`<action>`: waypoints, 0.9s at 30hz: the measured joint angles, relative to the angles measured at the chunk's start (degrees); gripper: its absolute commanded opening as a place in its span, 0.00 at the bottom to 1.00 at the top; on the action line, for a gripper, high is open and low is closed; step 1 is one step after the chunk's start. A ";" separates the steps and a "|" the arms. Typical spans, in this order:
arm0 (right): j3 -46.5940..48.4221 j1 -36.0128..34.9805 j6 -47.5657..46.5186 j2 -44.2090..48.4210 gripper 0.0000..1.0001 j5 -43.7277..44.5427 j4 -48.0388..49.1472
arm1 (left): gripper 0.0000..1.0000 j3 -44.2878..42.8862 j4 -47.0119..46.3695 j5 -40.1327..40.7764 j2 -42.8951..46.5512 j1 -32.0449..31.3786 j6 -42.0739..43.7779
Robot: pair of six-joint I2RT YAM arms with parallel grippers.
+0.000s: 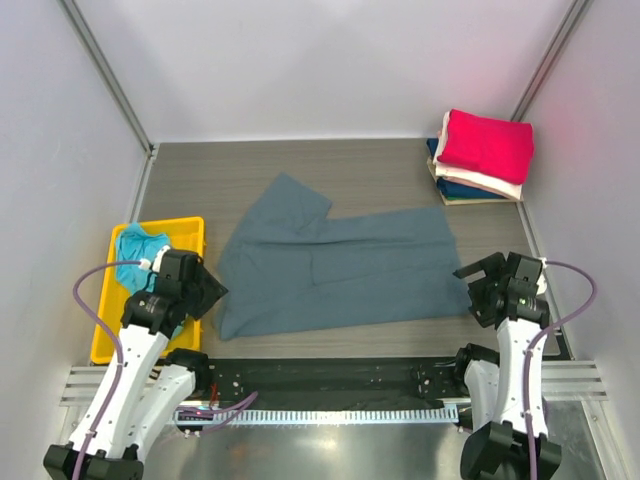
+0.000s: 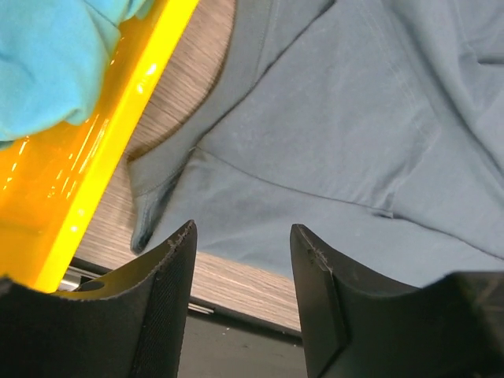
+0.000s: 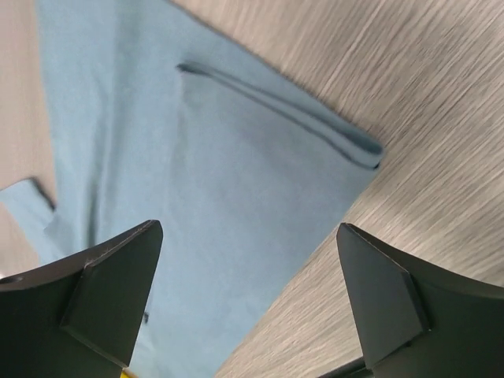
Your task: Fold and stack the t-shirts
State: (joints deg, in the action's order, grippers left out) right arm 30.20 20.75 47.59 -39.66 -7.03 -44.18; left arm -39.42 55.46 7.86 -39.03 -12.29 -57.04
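A large slate grey-blue t-shirt (image 1: 340,265) lies partly folded on the table's middle, one sleeve pointing to the back. It also shows in the left wrist view (image 2: 339,142) and the right wrist view (image 3: 181,181). A bright teal t-shirt (image 1: 138,248) lies in the yellow bin (image 1: 110,330). Folded crimson (image 1: 487,142), cream and navy shirts are stacked at the back right. My left gripper (image 1: 205,285) is open and empty at the grey shirt's near left corner. My right gripper (image 1: 482,282) is open and empty at its near right corner.
The yellow plastic bin stands at the left edge of the table, close beside my left gripper; its wall shows in the left wrist view (image 2: 118,118). White walls enclose the table on three sides. A black rail (image 1: 330,375) runs along the near edge.
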 measured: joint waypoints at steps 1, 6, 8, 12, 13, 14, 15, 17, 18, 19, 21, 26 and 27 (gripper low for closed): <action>0.42 0.00 0.20 1.33 1.00 -0.24 -1.11 | 0.53 -0.22 0.22 -0.11 0.07 -0.02 0.28; 4.13 0.00 -0.55 5.81 0.98 -2.36 -2.82 | 0.54 -6.32 -1.38 -1.03 -6.80 -0.02 3.54; 5.77 0.00 -1.40 4.63 0.97 -3.96 -1.62 | 0.54 -11.56 -4.00 -1.75 -14.40 -0.02 6.62; 10.34 -0.02 -4.52 -2.40 0.96 -8.37 2.21 | 0.54 -25.29 -10.99 -2.54 -32.98 -0.02 13.33; 11.69 -0.07 -5.51 -4.52 0.96 -9.18 3.06 | 0.54 -28.94 -12.63 -2.75 -38.29 -0.02 14.99; 13.18 -0.17 -6.49 -7.04 0.96 -9.90 3.91 | 0.54 -33.68 -13.62 -3.02 -44.28 -0.02 16.85; 14.34 -0.42 -7.30 -9.05 0.96 -10.34 4.61 | 0.53 -37.42 -14.99 -3.26 -48.98 -0.02 18.23; 17.07 -1.55 -9.31 -13.05 0.96 -10.60 5.29 | 0.53 -47.63 -16.22 -4.22 -60.67 -0.02 21.16; 18.10 -2.43 -10.12 -14.21 0.96 -10.47 5.62 | 0.54 -53.00 -18.10 -5.01 -66.66 -0.02 22.58; 18.86 -3.30 -10.64 -14.88 0.96 -10.45 5.88 | 0.54 -56.70 -19.43 -5.75 -71.04 0.00 23.54; 19.98 -5.73 -11.65 -15.37 0.96 -10.03 6.71 | 0.55 -66.62 -19.76 -7.23 -81.31 -0.02 25.68; 20.17 -12.55 -12.17 -15.52 0.96 -8.28 8.20 | 0.57 -88.26 -18.71 -9.92 -102.09 -0.02 28.28; 20.17 -14.03 -12.22 -15.67 0.96 -8.00 8.44 | 0.57 -92.19 -18.01 -10.51 -105.50 -0.02 28.65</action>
State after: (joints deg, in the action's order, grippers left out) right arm 50.37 6.72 35.38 -55.33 -15.03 -35.75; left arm -131.61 37.45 -2.66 -144.53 -12.32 -28.38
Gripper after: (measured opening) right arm 0.961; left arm 0.566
